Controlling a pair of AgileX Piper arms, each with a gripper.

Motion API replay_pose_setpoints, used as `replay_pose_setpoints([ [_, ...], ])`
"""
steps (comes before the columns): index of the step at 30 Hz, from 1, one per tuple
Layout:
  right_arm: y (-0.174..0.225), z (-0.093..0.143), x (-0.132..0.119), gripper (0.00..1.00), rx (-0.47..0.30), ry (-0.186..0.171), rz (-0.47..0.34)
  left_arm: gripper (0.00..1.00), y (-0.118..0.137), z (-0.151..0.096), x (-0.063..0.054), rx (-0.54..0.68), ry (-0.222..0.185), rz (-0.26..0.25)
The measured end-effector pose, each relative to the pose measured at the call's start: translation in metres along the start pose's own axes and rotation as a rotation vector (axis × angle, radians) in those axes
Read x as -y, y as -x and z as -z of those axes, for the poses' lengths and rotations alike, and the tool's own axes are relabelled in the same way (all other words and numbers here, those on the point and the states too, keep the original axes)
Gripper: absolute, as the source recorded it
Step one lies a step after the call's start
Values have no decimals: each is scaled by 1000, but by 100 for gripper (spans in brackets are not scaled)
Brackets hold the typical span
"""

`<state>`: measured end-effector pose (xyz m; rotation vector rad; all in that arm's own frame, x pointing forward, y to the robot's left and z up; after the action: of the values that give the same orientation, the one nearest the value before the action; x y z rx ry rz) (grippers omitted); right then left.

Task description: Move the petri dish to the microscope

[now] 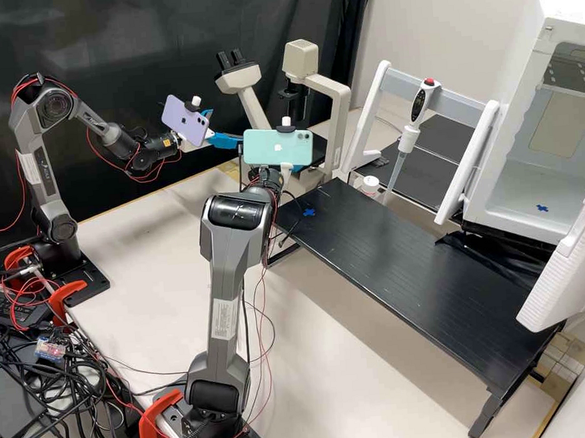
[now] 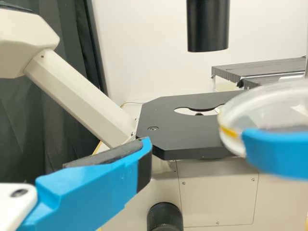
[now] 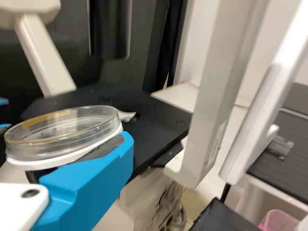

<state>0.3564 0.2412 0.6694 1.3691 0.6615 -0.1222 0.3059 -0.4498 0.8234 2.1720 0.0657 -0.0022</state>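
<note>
In the high view my left gripper (image 1: 224, 126) stands open at the microscope's (image 1: 339, 102) near left side. My right gripper (image 1: 296, 169) is mostly behind the green phone there. One finger of my left gripper (image 2: 144, 149) shows in the left wrist view, nothing against its pad, in front of the black stage (image 2: 178, 132). The right wrist view has my right gripper (image 3: 115, 144) shut on the rim of the clear petri dish (image 3: 62, 132), roughly level, before the stage (image 3: 156, 125). In the left wrist view the dish (image 2: 269, 103) overlaps the stage's near corner.
A low black platform (image 1: 403, 271) crosses the bench's right side. Behind it stand a white rack (image 1: 390, 85) with a pipette (image 1: 410, 134) and an open white incubator (image 1: 530, 182). The microscope's pale upright (image 3: 207, 106) rises beside the stage.
</note>
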Motion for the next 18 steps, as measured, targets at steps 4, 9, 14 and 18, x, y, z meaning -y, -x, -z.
replay_pose_setpoints([
  [4, -18, -1, 0, 0, 18, -39, -10, 100, 0, 0, 0, 0, 0, 0],
  [9, -35, 1, -3, 0, 38, -64, -2, 100, 0, 0, 0, 0, 0, 0],
  [14, -50, 2, -4, 0, 57, -70, 31, 100, 0, 0, 0, 0, 0, 0],
  [18, -63, 1, -9, 0, 72, -75, 35, 100, 0, 0, 0, 0, 0, 0],
])
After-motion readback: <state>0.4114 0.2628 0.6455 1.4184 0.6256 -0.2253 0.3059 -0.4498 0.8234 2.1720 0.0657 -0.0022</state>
